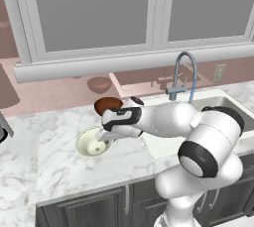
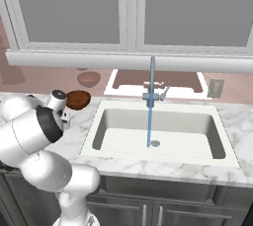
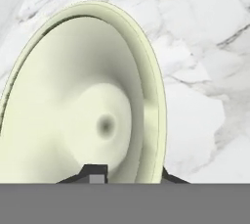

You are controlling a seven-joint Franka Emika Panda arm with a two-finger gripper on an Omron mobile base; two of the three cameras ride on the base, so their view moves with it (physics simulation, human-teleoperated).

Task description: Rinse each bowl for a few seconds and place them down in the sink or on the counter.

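The pale cream bowl (image 1: 92,144) sits upright on the marble counter (image 1: 74,171), left of the sink (image 1: 218,103). My gripper (image 1: 105,137) reaches down onto its right rim. In the hand view the cream bowl (image 3: 97,110) is very close. My gripper (image 3: 131,175) straddles its rim, one fingertip (image 3: 97,173) inside the bowl and the other outside. Whether the fingers press the rim is unclear. The dark reddish-brown bowl (image 1: 107,105) stands on the counter just behind the hand, and its edge (image 2: 78,99) also shows past my arm in the right base view.
The sink basin (image 2: 158,163) lies to the right with a grey gooseneck faucet (image 2: 150,101) at its back. A window sill and wall run behind the counter. A dark object (image 1: 2,132) sits at the far left counter edge.
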